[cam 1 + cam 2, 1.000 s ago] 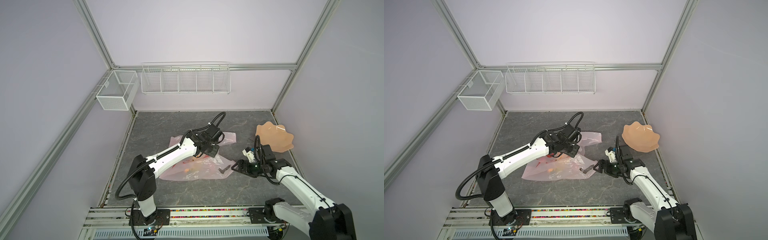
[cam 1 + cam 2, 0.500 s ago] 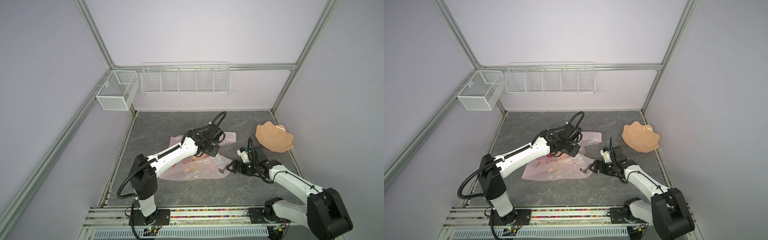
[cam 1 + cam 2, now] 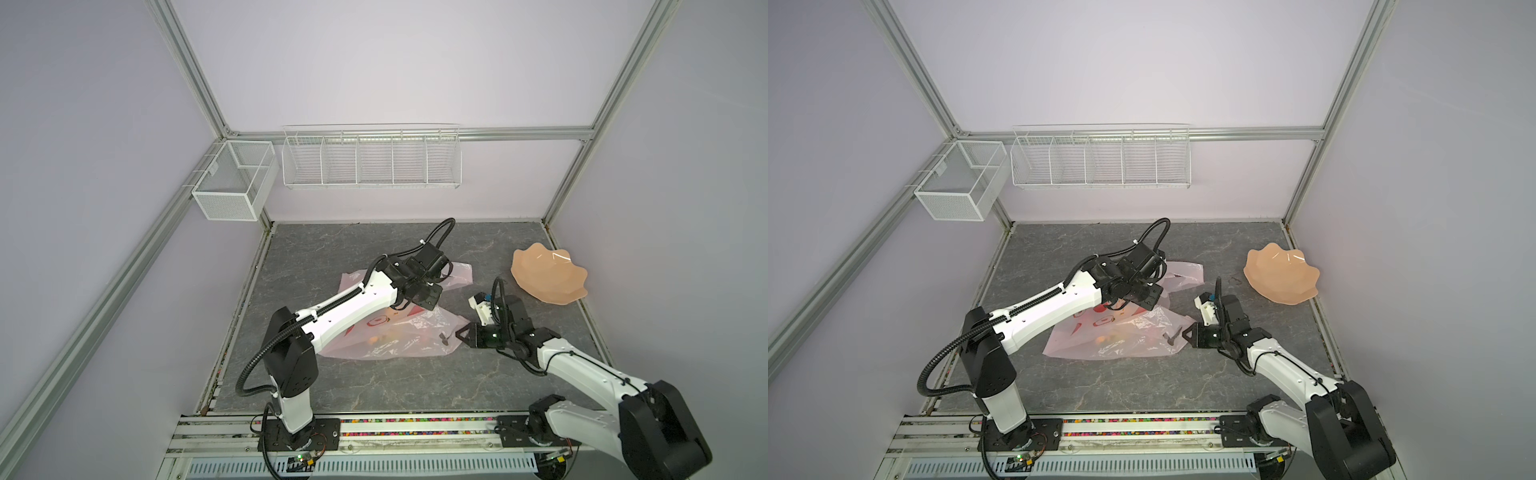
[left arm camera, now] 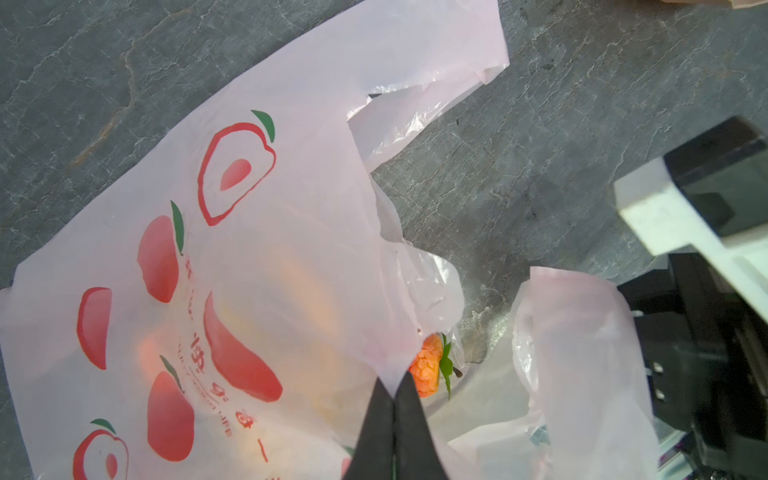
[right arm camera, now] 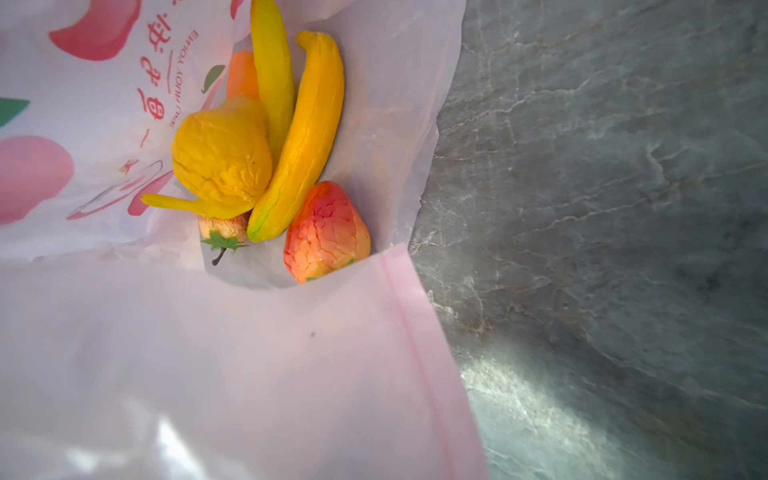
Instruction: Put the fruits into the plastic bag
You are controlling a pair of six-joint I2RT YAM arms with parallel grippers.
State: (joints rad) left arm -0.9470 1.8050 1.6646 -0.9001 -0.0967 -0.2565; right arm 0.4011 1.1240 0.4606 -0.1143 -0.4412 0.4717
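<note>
The pale-pink plastic bag (image 3: 399, 345) (image 3: 1121, 340) lies on the dark stone table in both top views. My left gripper (image 3: 428, 298) (image 4: 393, 384) is shut on the film at the bag's mouth, holding it up. An orange fruit with green leaves shows just past its tips. My right gripper (image 3: 457, 332) (image 3: 1185, 332) sits at the bag's right corner, with its fingers meeting on the film there. In the right wrist view the bag (image 5: 249, 353) covers the jaws. Inside it lie yellow bananas (image 5: 307, 137), a wrinkled yellow fruit (image 5: 222, 153), a red fruit (image 5: 326, 232) and an orange one (image 5: 241, 75).
A peach wavy-edged plate (image 3: 548, 278) (image 3: 1281, 272) sits empty at the right rear of the table. A long wire rack (image 3: 372, 160) hangs on the back wall and a mesh basket (image 3: 235, 183) on the left wall. A small dark shape (image 3: 444, 338) shows by the bag's right end.
My right gripper has moved left to the bag's right corner and closed there. The left gripper has kept its hold on the bag's mouth.
</note>
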